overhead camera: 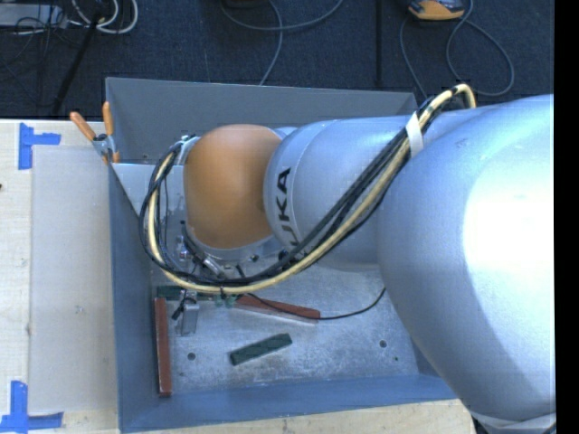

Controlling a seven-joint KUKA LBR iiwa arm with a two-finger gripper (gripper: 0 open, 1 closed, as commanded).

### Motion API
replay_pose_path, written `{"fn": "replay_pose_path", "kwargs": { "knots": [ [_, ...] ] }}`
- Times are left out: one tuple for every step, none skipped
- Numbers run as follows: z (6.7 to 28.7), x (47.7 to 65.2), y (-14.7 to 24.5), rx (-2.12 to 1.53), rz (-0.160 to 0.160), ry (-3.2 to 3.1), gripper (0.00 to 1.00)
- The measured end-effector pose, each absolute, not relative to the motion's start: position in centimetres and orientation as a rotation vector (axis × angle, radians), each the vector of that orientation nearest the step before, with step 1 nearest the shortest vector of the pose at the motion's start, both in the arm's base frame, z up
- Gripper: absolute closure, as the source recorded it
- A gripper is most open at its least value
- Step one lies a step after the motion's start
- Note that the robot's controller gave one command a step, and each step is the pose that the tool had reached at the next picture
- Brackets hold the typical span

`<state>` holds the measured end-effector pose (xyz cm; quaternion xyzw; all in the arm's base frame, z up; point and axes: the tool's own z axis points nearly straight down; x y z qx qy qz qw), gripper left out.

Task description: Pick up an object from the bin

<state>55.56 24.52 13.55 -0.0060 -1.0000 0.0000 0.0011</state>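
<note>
Brown stick [163, 346] lies just beside the jaws.

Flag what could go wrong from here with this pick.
1. The gripper hangs close to the bin wall at the view's left, right by the long brown stick lying along that wall. A descent might jam against the wall or pin the stick flat instead of lifting it.
2. The reddish-brown rod lies just beside the gripper, toward the bin's middle, and could get knocked aside.
</note>
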Motion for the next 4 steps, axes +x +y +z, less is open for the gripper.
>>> {"fn": "replay_pose_path", "kwargs": {
  "knots": [
    [6.5,60.2,18.0,-0.104,0.007,-3.138,0.00],
    [6.9,60.1,18.4,-0.098,0.001,-3.139,1.00],
    [16.9,61.2,16.0,-0.090,-0.002,-3.148,1.00],
    [25.2,59.3,15.6,0.048,-0.003,-3.150,1.00]
  ]
}}
